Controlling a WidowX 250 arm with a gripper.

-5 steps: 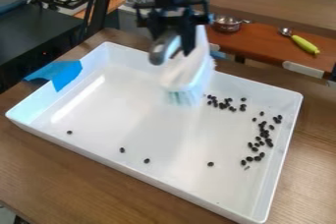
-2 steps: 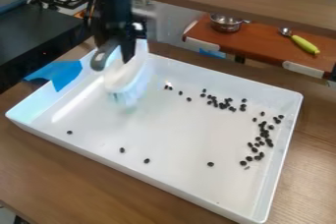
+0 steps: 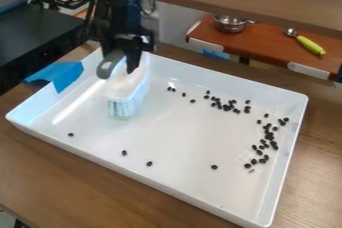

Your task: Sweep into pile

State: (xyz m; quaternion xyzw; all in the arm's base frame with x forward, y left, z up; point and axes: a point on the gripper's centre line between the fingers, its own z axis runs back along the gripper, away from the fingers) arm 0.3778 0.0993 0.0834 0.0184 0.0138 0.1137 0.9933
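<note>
Across toward the view's left from where it was in the earliest frame, and slightly nearer the tray's front than a moment ago, has come the brush (image 3: 128,92), carried by the gripper (image 3: 125,62). The gripper has its fingers pinched on the brush, with the gray curved handle end (image 3: 109,65) sticking out on its left in the view and the bristles (image 3: 122,108) hanging below it, over the tray (image 3: 174,137); whether they touch the tray floor I cannot tell. Dark beans (image 3: 231,107) lie mostly to the gripper's right: a few just beside the brush, a clump farther along the back wall, and a longer scatter well apart near the right wall. Four single ones are spread nearer the camera than the gripper. All those beans lie as they did in the previous frame, as far as I can see. Left of the gripper, blue tape (image 3: 65,76) covers part of the tray's rim; off to its right, behind the tray, are a metal pot (image 3: 230,24) and a spoon (image 3: 310,45) with a yellow-green handle.
</note>
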